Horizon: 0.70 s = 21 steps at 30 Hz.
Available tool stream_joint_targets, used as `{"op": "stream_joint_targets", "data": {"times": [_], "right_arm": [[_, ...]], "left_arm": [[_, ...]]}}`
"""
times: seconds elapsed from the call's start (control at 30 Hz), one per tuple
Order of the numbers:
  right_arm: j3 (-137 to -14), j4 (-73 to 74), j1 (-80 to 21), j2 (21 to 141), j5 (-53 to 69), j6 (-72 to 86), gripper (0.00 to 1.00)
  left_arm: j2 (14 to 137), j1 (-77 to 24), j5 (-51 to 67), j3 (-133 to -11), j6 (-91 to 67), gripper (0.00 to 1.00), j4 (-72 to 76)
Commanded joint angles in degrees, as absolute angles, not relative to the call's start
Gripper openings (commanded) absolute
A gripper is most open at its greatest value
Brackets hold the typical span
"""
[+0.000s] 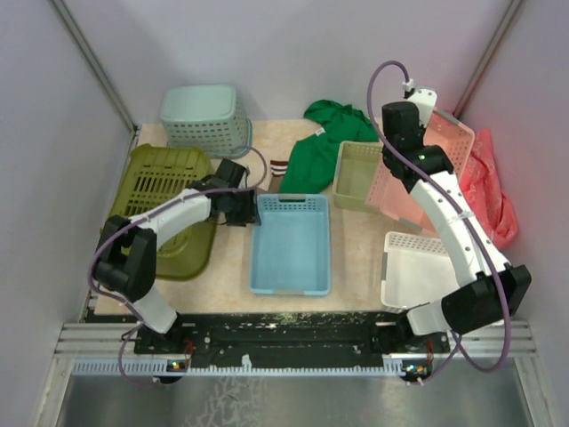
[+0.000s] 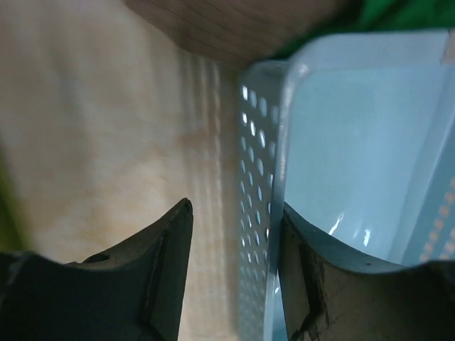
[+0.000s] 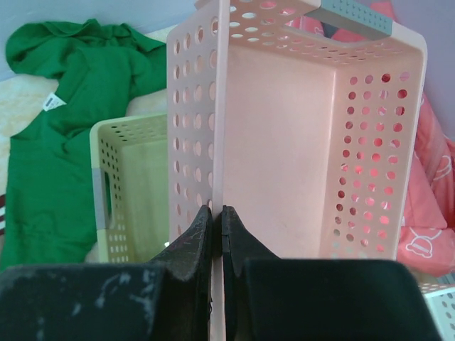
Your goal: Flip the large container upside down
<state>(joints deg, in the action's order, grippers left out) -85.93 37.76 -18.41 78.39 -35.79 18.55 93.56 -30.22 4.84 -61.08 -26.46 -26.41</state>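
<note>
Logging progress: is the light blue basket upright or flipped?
Upright: the light blue basket has its open top facing up, inside floor showing.

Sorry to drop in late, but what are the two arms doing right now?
The right gripper is pinched shut on a wall of the pink basket, which is tilted up. The left gripper straddles a wall of the blue basket, jaws not yet closed on it. The large green basket sits at the left, held by neither.
</note>
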Motion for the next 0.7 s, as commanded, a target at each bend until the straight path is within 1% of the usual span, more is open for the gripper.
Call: {"op": "stream_joint_targets", "data": {"times": [0.0,0.17,0.27,0.37,0.47,0.57,0.67], "right_arm": [[-91.0,34.5,-18.4,80.9,-41.0,15.1,0.00],[-92.3,33.3,-18.3,86.0,-40.1,13.8,0.00],[-94.4,35.0,-18.4,88.5,-37.9,14.3,0.00],[-93.8,35.8,-18.4,88.5,-36.1,15.1,0.00],[-91.4,36.3,-18.3,86.2,-34.4,15.4,0.00],[-87.7,36.8,-18.3,82.3,-32.5,16.4,0.00],[-84.2,36.7,-18.4,78.6,-31.1,17.0,0.00]], "left_arm": [[98.3,-22.9,1.5,-71.3,-19.5,0.56,-29.4],[97.8,-23.9,-2.7,-83.1,-16.1,0.67,-34.7],[94.7,-29.8,-7.9,-85.7,-14.7,0.72,-36.5],[92.0,-37.6,-10.5,-84.3,-12.9,0.77,-37.3],[90.6,-42.3,-7.3,-80.3,-13.4,0.81,-39.3],[89.5,-46.5,-6.7,-76.6,-13.4,0.86,-41.3],[89.5,-50.4,-4.5,-74.6,-15.0,0.87,-42.1]]}}
